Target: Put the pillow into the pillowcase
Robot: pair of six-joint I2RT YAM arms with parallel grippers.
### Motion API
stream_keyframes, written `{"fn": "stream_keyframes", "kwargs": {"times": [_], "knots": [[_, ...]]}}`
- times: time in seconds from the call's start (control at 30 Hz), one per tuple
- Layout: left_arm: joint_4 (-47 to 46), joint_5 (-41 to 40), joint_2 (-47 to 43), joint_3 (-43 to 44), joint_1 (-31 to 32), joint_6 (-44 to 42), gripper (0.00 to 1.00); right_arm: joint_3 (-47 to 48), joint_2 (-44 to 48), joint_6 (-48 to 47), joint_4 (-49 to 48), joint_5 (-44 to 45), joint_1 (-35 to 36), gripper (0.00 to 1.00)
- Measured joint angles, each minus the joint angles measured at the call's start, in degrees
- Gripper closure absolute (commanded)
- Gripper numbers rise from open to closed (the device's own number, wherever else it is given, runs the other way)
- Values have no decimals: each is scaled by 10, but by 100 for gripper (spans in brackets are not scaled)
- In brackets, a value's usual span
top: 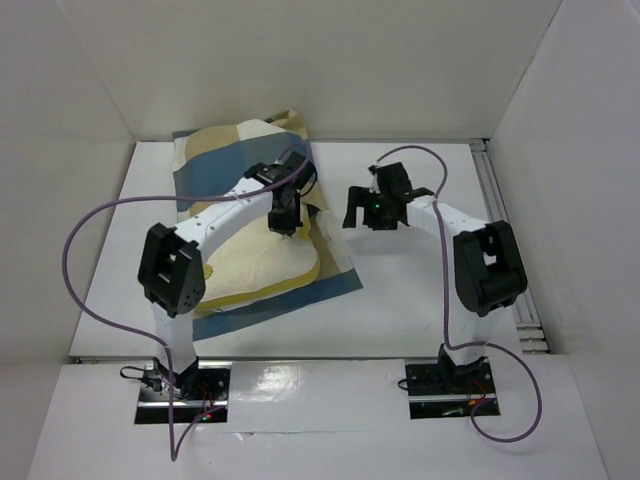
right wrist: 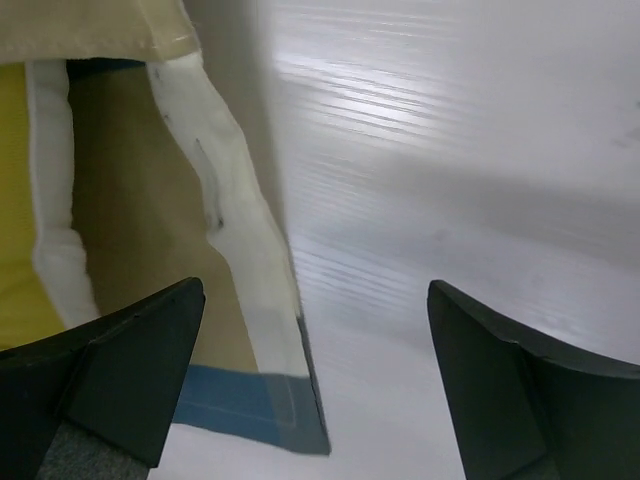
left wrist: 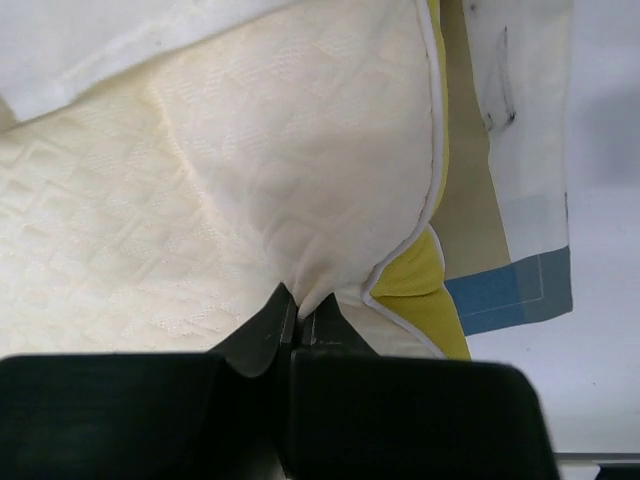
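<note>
**White tabletop (top: 420, 290): left hand (top: 285, 222) pinches the pillow (top: 255, 265), right hand (top: 355, 212) hangs open**

We look down on a white tabletop closed in by plain white walls (top: 330, 60) on its left, far and right sides. The pillowcase (top: 215, 170) lies on the left half and reaches almost to the far wall. Its blue, tan and white blocks show at the far end, and a blue band of it runs out from under the pillow's near and right edges. The pillow lies on that cloth. Its cream quilted face is bare at the near end, while the far end is covered by checked cloth that bulges there.

The left hand is down on the right part of the pillow. In the left wrist view we find its two fingers (left wrist: 262, 340) together, clamped on a small fold of the cream quilted fabric just inside the piped edge. Creases run up across the fabric from the pinch. Right of the pinch comes an olive-yellow surface, then the white and blue border of the pillowcase, flat on the tabletop.

The right hand hangs just right of the pillowcase's right edge, apart from the left hand. Its fingers (right wrist: 140, 360) stand wide apart with nothing between them. Below them its wrist view shows the tan, white and blue edge of the case on the left and bare tabletop on the right.
</note>
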State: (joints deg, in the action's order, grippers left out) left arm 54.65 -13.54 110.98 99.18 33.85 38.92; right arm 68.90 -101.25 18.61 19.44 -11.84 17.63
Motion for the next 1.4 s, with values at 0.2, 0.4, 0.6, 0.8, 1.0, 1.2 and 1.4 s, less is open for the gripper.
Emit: {"fn": "stream_keyframes", "kwargs": {"times": [0.2, 0.4, 0.6, 0.8, 1.0, 1.2, 1.4], "knots": [[4, 9, -40, -8, -19, -16, 100, 44, -64, -27, -44, -30, 77, 0], [4, 14, -40, -8, -22, -17, 100, 75, -150, -33, -109, -78, 87, 37], [16, 28, -54, 13, -42, -16, 100, 113, -169, -32, -119, -129, 90, 100], [108, -15, -63, 213, -68, -17, 100, 226, -104, -31, -52, -165, 131, 100], [110, -95, -143, 342, -35, -21, 100, 258, 132, -24, -43, -144, 207, 100], [53, -113, -138, 207, 48, 50, 100, 16, 340, 30, -66, -180, 201, 100], [12, -117, 87, 144, 111, 102, 100, -151, 276, 59, 52, -154, 168, 100]]}}
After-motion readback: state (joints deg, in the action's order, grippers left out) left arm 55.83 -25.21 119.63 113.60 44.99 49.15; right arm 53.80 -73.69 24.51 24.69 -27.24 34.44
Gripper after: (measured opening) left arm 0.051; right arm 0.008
